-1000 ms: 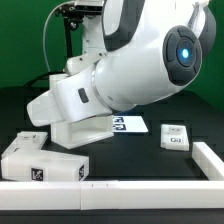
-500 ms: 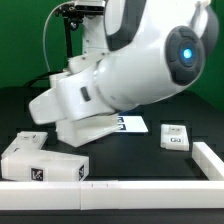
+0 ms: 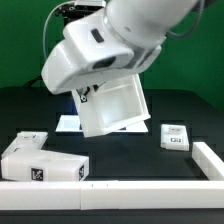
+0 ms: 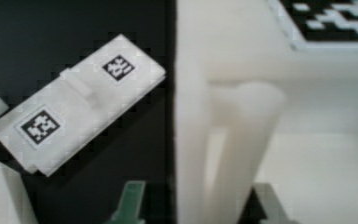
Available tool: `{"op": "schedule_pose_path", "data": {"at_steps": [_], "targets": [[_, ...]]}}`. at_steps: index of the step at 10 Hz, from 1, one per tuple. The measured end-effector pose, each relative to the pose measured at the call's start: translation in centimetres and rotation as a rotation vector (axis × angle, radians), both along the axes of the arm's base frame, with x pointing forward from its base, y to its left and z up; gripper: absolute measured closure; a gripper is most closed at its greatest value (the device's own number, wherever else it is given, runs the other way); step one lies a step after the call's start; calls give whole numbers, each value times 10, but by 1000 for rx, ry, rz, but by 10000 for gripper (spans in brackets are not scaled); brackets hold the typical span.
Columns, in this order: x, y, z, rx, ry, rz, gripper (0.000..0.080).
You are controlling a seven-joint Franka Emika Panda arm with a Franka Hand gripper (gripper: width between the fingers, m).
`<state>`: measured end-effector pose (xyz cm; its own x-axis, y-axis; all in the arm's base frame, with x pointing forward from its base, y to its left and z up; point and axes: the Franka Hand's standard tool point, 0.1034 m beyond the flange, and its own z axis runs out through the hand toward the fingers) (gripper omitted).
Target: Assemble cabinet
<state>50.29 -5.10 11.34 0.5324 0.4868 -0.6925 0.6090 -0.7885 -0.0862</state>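
The large white plastic cabinet box (image 3: 115, 105) hangs in the air above the black table (image 3: 130, 152), tilted with one corner lowest and touching nothing below it. In the wrist view, one thin white wall of this box (image 4: 229, 130) runs between the two dark green fingers (image 4: 131, 203) of the gripper (image 4: 197, 205). The jaws are closed narrowly on that wall and carry the box. A black-and-white tag (image 4: 336, 20) sits on the box's side. Well apart from the box, a long white block with square tags (image 3: 40, 160) lies on the table at the exterior view's left. A small white tagged block (image 3: 177, 138) lies at the exterior view's right. A low white border (image 3: 150, 186) edges the table in front. The wrist view also shows a flat white panel with two tags (image 4: 78, 100) lying on the table. Which loose part it is cannot be told.
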Motion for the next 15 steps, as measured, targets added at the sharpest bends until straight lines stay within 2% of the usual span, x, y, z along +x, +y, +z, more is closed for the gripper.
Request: {"op": "schedule_pose_path", "data": {"at_steps": [1, 2, 3, 4, 5, 8, 10, 12, 13, 14, 15], "targets": [[-4, -2, 1, 13, -20, -3, 696], [3, -2, 1, 49, -76, -12, 696], [23, -2, 14, 87, -130, -44, 696], [49, -6, 22, 154, -220, -55, 696], [58, -13, 27, 193, -270, -34, 696], [63, -19, 25, 275, -435, -40, 696], [76, -14, 18, 275, -592, -166, 696], [89, 4, 9, 241, -742, -378, 696], [94, 14, -2, 248, -812, -430, 696], [94, 17, -13, 274, -917, -427, 696], [86, 13, -21, 278, -955, -418, 696]]}}
